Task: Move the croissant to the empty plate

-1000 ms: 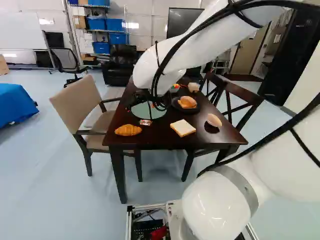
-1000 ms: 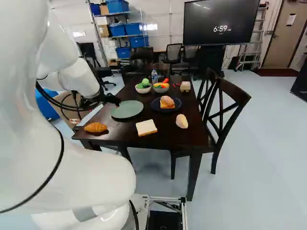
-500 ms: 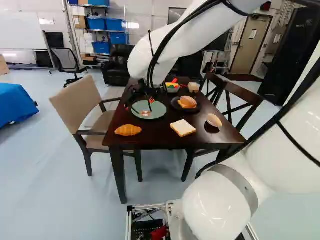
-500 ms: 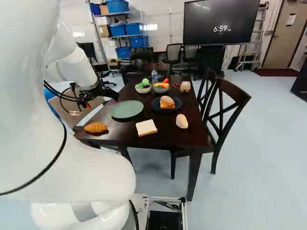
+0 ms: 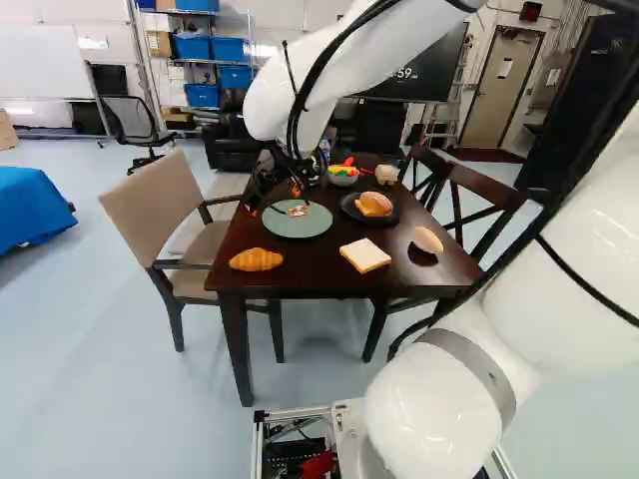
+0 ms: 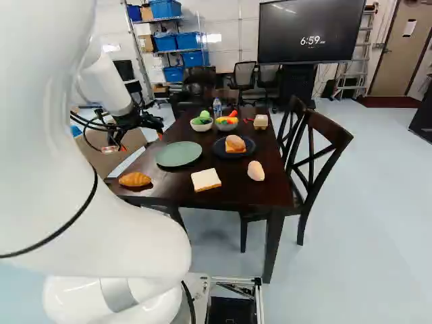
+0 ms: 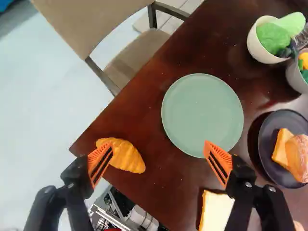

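Your gripper [image 6: 142, 140] is released, its jaws spread wide. The croissant [image 7: 127, 158] lies on the table [image 7: 161, 192], under one finger. Ahead, between the fingers' lines, you have the empty green plate [image 7: 202, 115]. Out past the other finger, the dark plate [image 7: 267, 139] holds bread and a bun; farther ahead, a pale bowl [image 7: 257, 44] holds green food pieces.
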